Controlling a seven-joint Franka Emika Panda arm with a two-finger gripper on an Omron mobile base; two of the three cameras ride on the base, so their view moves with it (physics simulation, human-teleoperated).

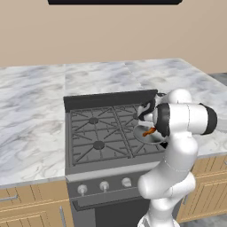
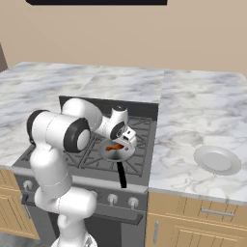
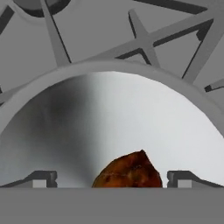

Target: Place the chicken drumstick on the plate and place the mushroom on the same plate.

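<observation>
Hand view is looking straight down into a steel frying pan [image 3: 131,113], and the gripper [image 3: 111,177] is hanging just over it with its two dark finger tips [image 3: 41,178] spread wide, gripping nothing. Between those tips, the thick reddish-brown end of the chicken drumstick [image 3: 129,172] is lying on the pan's shiny floor, not touched by either one. Beyond the pan's rim the dark bars of the stove grate [image 3: 144,37] are crossing the picture. From the right base view, the pan [image 2: 117,151] is sitting on the near right burner of the stove [image 2: 96,159], its black handle [image 2: 121,174] pointing toward the near edge, and the drumstick [image 2: 114,147] is showing as an orange streak inside it, with the white arm [image 2: 62,132] bending over from the left. Well off to the right, on the marble counter [image 2: 193,111], the pale plate [image 2: 217,159] is resting near the front edge, far apart from the pan. In the left base view, the drumstick [image 1: 149,131] is peeking out in the pan [image 1: 148,135] just beside the arm's elbow [image 1: 186,119].
</observation>
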